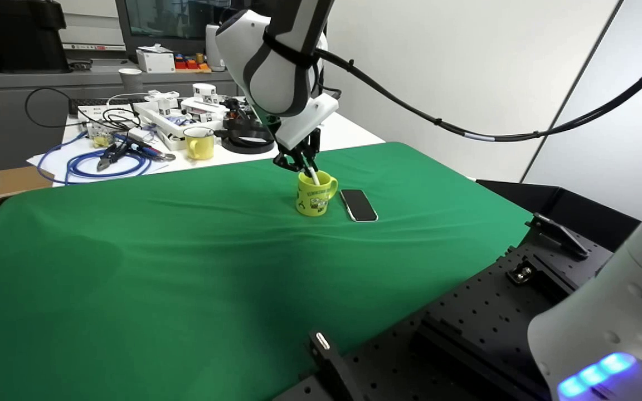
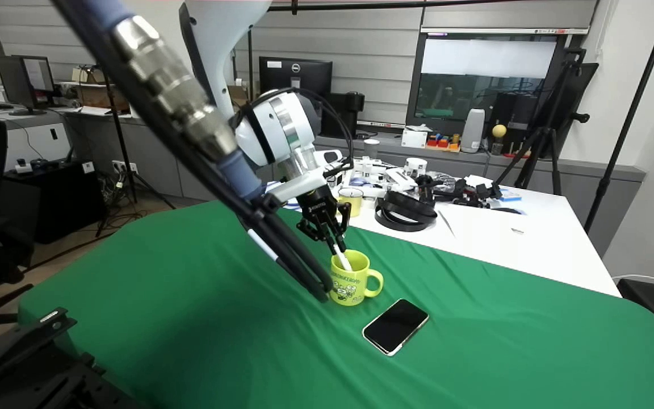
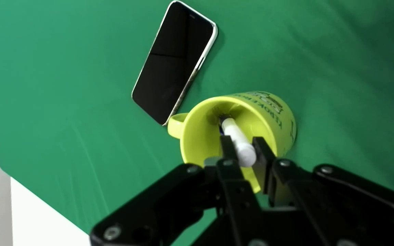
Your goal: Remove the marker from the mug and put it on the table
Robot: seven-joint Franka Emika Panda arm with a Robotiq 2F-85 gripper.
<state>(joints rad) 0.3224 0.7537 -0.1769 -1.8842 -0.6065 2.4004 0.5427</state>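
Note:
The mug is a small yellow-green cup [image 1: 312,201] standing upright on the green-clothed table [image 1: 187,267]. It also shows in an exterior view [image 2: 348,291] and from above in the wrist view [image 3: 200,136]. The white marker [image 3: 233,129] stands tilted in the mug, its dark blue end low inside and its white end up. My gripper [image 3: 242,138] points down over the mug's mouth, its fingers close together on both sides of the marker's white end. In both exterior views the marker [image 2: 343,260] runs from my fingertips [image 1: 309,171] into the mug.
A dark phone [image 2: 396,326] lies flat by the mug's handle side. Behind, a white table holds another yellow mug [image 1: 201,146], blue cable [image 1: 109,167] and tools. A black mounting base [image 1: 466,328] borders the cloth. A thick arm cable [image 2: 191,122] hangs across an exterior view.

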